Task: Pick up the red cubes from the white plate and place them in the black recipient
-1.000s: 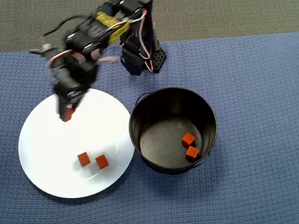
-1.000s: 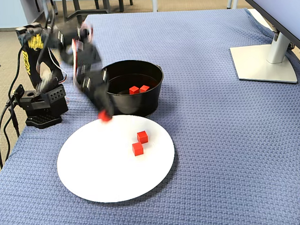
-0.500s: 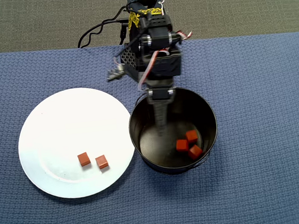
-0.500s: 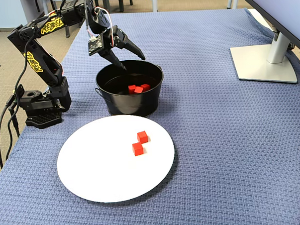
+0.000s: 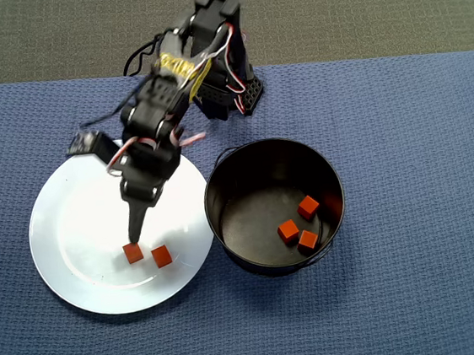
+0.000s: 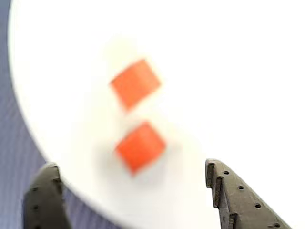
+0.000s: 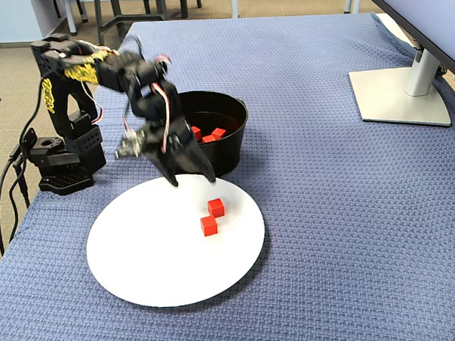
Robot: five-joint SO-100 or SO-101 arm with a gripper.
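End effector (image 7: 191,175) of the black arm hangs open and empty over the large round glossy white plate (image 5: 74,237), just above two small orange-red cubes.

Wrist view shows the two dark fingers (image 6: 238,200) spread wide apart, with nothing between them, and both cubes on the plate lie blurred ahead of them: one cube (image 6: 139,146) nearer, the other (image 6: 135,84) just behind it. In the overhead view these two cubes (image 5: 132,253) (image 5: 161,255) lie side by side, close but not touching, on the lower part of the plate. Three more orange-red cubes (image 5: 309,206) (image 5: 288,230) (image 5: 307,240) lie inside the round deep black pot (image 5: 221,183), which stands just beside the plate on the blue woven cloth of the surface (image 5: 422,166).
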